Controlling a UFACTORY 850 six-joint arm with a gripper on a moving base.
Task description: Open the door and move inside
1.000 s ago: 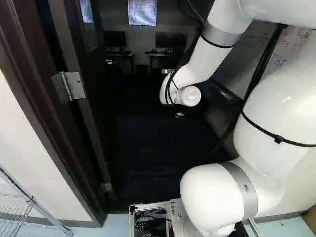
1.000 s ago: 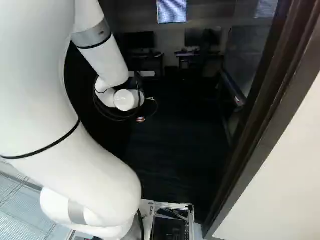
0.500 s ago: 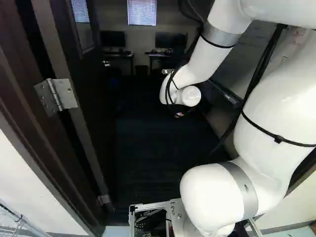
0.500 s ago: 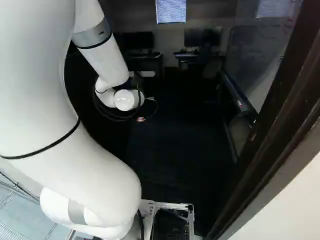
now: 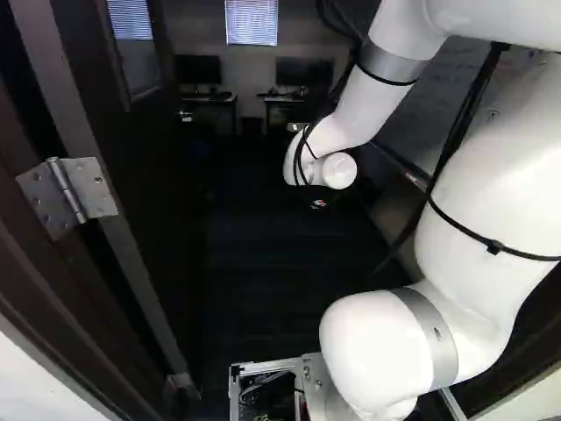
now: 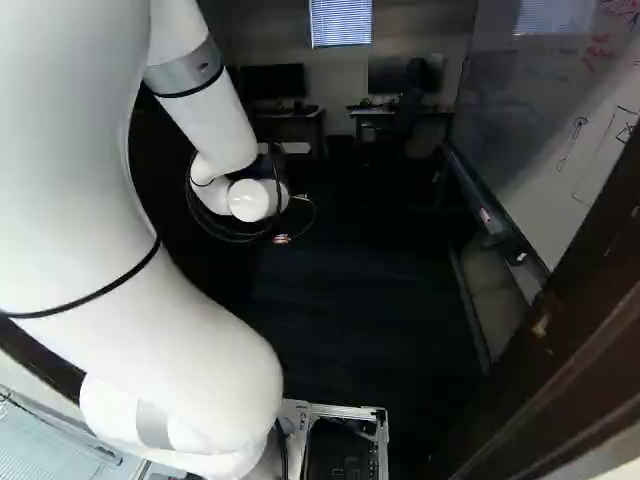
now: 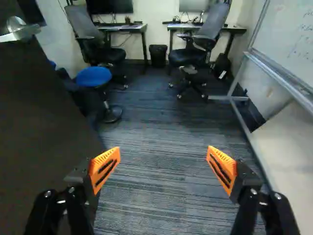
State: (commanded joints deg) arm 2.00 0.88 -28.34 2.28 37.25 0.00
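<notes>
The door (image 5: pixel 158 193) stands open at the left of the left base view — the tool (image 7: pixel 164 148), spread wide, hangs over the carpet (image 7: pixel 161 191) beside it.

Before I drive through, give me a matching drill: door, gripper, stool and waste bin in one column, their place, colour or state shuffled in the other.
1. Door
2. Gripper
3. Stool
4. Waste bin

A. blue on top
B. on the floor at the far wall, between two desks
C. standing open, at the left of the left base view
D. fingers spread apart, gripping nothing

Right pairs: 1-C, 2-D, 3-A, 4-B
</notes>
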